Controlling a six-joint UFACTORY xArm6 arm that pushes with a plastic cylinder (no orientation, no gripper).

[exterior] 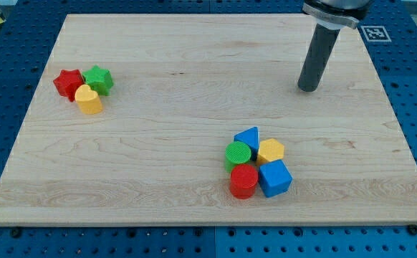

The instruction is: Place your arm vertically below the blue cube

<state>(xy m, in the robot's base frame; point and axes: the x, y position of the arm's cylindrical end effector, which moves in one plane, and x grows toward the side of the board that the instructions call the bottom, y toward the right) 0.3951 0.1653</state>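
Observation:
The blue cube [274, 178] sits at the lower right of a tight cluster in the view's lower middle-right. With it are a red cylinder [243, 181], a green cylinder [238, 154], a yellow hexagonal block [271, 151] and a blue triangular block [247, 138]. My tip [308, 88] rests on the wooden board [194, 86] in the view's upper right, well above the cluster and slightly to the right of the blue cube, touching no block.
A second cluster lies at the view's left: a red star [68, 82], a green star [98, 79] and a yellow heart [88, 99]. The board lies on a blue perforated table [8, 86].

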